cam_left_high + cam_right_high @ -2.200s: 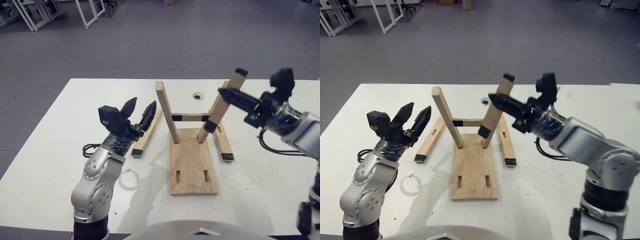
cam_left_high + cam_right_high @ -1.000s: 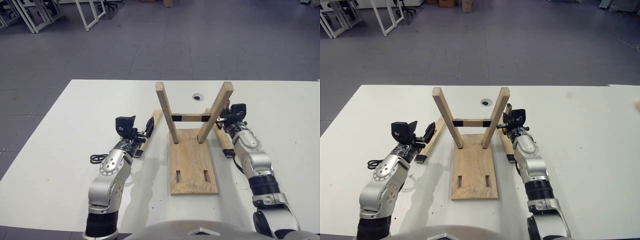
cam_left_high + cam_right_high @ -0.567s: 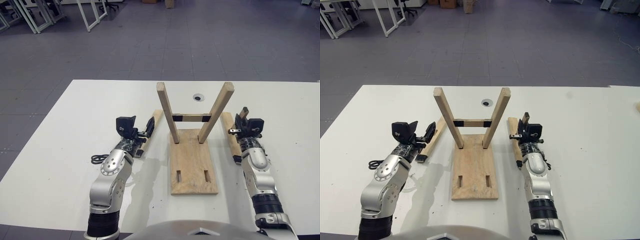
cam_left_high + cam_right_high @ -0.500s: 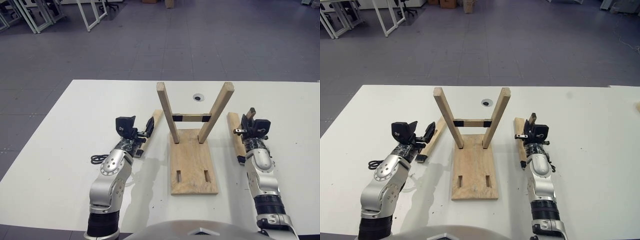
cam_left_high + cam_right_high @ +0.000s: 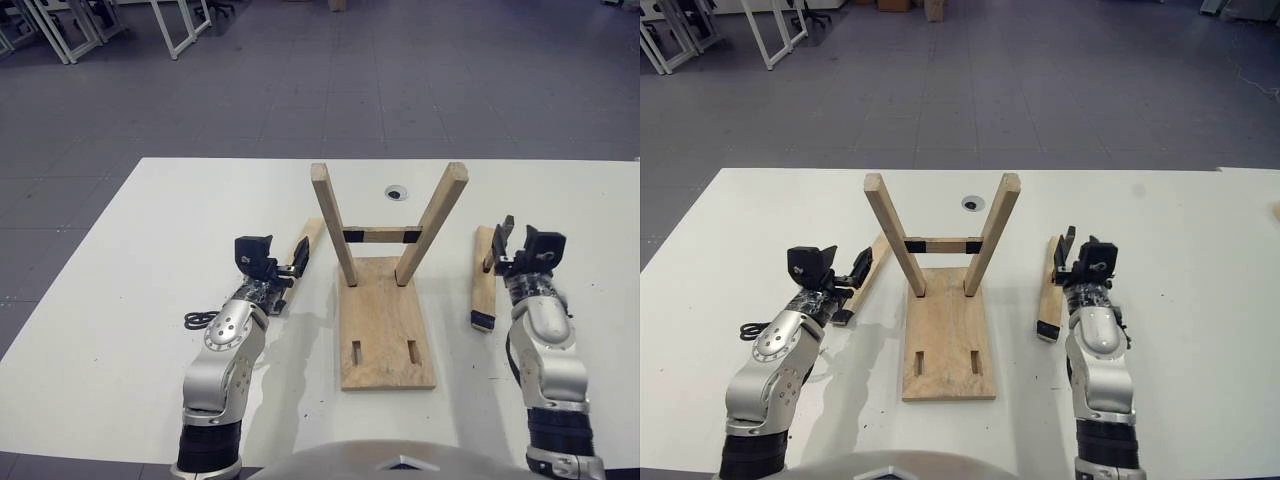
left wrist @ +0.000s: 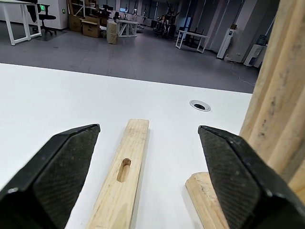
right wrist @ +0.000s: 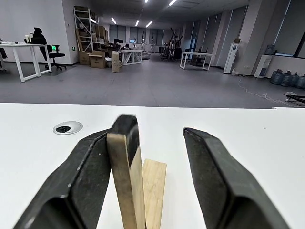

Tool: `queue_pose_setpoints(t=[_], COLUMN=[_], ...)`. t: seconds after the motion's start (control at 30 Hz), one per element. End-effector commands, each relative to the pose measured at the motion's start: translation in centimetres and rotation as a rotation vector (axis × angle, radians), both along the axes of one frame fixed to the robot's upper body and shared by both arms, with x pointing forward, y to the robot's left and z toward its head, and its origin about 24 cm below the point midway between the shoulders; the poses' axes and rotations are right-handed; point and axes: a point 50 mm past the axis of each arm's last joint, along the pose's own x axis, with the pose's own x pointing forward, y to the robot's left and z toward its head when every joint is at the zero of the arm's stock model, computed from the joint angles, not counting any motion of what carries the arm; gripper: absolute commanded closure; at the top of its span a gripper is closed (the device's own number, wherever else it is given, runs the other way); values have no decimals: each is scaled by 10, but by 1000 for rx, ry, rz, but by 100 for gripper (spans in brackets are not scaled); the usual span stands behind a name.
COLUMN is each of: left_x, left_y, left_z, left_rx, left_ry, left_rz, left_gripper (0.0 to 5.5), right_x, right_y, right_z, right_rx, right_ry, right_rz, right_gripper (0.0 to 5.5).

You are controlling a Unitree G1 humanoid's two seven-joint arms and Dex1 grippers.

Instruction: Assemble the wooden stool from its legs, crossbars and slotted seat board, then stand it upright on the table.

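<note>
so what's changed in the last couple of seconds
Both arms came down toward the table. The left gripper now hovers above the left loose leg, open. The right gripper, open, slid the right loose leg rightward, away from the seat board. Board and upright leg frame stayed put.

White table (image 5: 120, 300), seat board (image 5: 385, 335), L leg (image 5: 311, 233), R leg (image 5: 483, 275), cable (image 5: 196, 319)
</note>
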Motion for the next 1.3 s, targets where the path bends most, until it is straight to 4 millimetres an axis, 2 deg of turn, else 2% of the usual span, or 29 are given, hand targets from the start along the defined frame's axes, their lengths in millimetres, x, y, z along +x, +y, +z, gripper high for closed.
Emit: queue_pose_setpoints(t=[0.03, 0.07, 0.13, 0.23, 0.33, 0.4, 0.47, 0.5, 0.53, 0.57, 0.6, 0.67, 0.7, 0.73, 0.77, 0.83, 0.87, 0.9, 0.97, 1.0, 1.03, 1.07, 1.13, 1.2, 1.23, 1.3], left_x=[0, 1, -1, -1, 0, -1, -2, -2, -2, -2, -2, 1, 2, 4, 4, 5, 5, 4, 2, 0, -2, -3, -7, -9, -10, -12], left_y=[-2, -3, -3, -5, -5, -5, -4, -4, -4, -4, -3, -2, -1, 0, 0, 0, -1, -2, -2, -2, -2, -2, -2, -2, -2, 0], left_z=[-2, -2, -3, -3, -3, -3, -3, -3, -3, -3, -2, 3, 5, 6, 6, 5, 4, 3, 1, 1, 0, -1, -2, -4, -4, -4], left_rx=[7, 6, 4, 3, 4, 5, 6, 7, 7, 7, 10, 20, 23, 25, 27, 27, 25, 23, 19, 17, 15, 13, 10, 7, 7, 12], left_ry=[0, 0, 0, -2, -6, -4, -1, 0, -1, -1, -9, -35, -42, -44, -43, -39, -36, -33, -29, -27, -24, -21, -13, -5, -1, 4], left_rz=[17, 15, 31, 29, 27, 27, 28, 27, 27, 27, 34, 41, 41, 41, 39, 38, 38, 38, 48, 55, 60, 65, 70, 71, 70, 72], left_gripper=[169, 169, 169, 169, 169, 169, 169, 169, 169, 169, 169, 169, 169, 169, 169, 169, 169, 169, 169, 169, 169, 169, 169, 169, 169, 169], right_x=[11, 18, 41, 68, 75, 75, 72, 71, 71, 73, 75, 69, 64, 62, 61, 63, 65, 66, 54, 44, 33, 25, -1, -37, -52, -69], right_y=[8, 9, 12, 9, 5, 7, 13, 14, 14, 12, 8, -7, -10, -10, -10, -10, -10, -12, -17, -17, -16, -14, -3, 5, 7, 11], right_z=[58, 71, 84, 75, 64, 82, 116, 125, 124, 111, 84, 16, -4, -13, -14, -4, 14, 35, 105, 127, 136, 134, 84, 24, 5, -22], right_rx=[-23, -12, 8, 20, 32, 48, 56, 48, 38, 36, 38, 33, 35, 39, 51, 80, 110, 121, 96, 65, 42, 30, 32, 46, 58, 91], right_ry=[-103, -113, -72, 82, 172, 75, -91, -138, -132, -74, 22, 247, 309, 332, 327, 265, 166, 61, -248, -344, -382, -373, -168, 78, 169, 345], right_rz=[-16, -13, 10, 22, 16, 4, 4, 1, -4, -9, -24, -82, -101, -109, -114, -124, -120, -126, -101, -89, -80, -77, -72, -72, -69, -46], right_gripper=[316, 334, 376, 383, 383, 383, 383, 383, 383, 383, 383, 383, 383, 383, 383, 383, 383, 383, 363, 346, 327, 301, 259, 221, 201, 168])
